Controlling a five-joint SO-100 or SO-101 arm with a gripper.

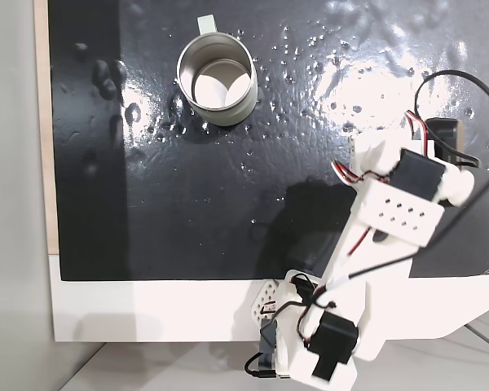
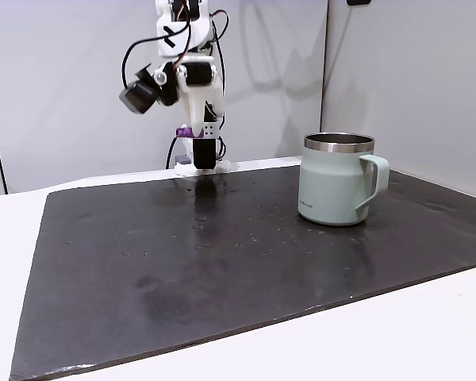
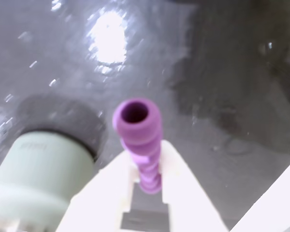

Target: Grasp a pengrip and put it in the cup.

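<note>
Wrist view showing the gripper (image 3: 144, 166) clamping the pengrip (image 3: 139, 140) between white plastic fingers, hollow end jutting forward, probably for a clean drop. Holding it aloft, well apart from the cup (image 2: 337, 179), which is standing upright on the glossy black mat (image 1: 187, 220), handle away from the arm. Looking soft, ribbed and purple against smooth pale-green walls and a shiny steel rim.
</note>
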